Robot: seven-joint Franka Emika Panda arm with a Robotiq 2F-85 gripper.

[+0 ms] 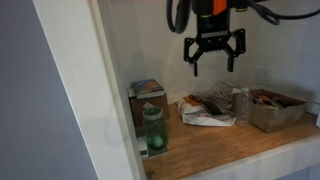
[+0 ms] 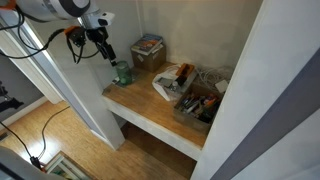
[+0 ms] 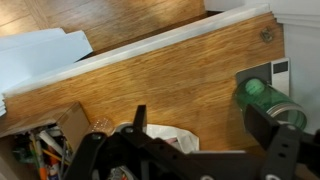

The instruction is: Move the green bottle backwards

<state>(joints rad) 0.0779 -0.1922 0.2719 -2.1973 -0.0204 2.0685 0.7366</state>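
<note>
Green bottle (image 1: pixel 153 130) stood upright on the wooden tabletop (image 1: pixel 230 148), near its front edge beside the white frame and just in front of the brown box (image 1: pixel 147 92). The 2 fingers (image 1: pixel 237 55) hung high above the tabletop, spread wide, gripping nothing, well apart from the bottle.

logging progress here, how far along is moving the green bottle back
Done: nothing yet; the green bottle stands upright near the front edge of the wooden shelf. In hand: the gripper hangs open and empty above the shelf, off to the bottle's side. Left: reach down, grip the bottle, shift it back.
</note>
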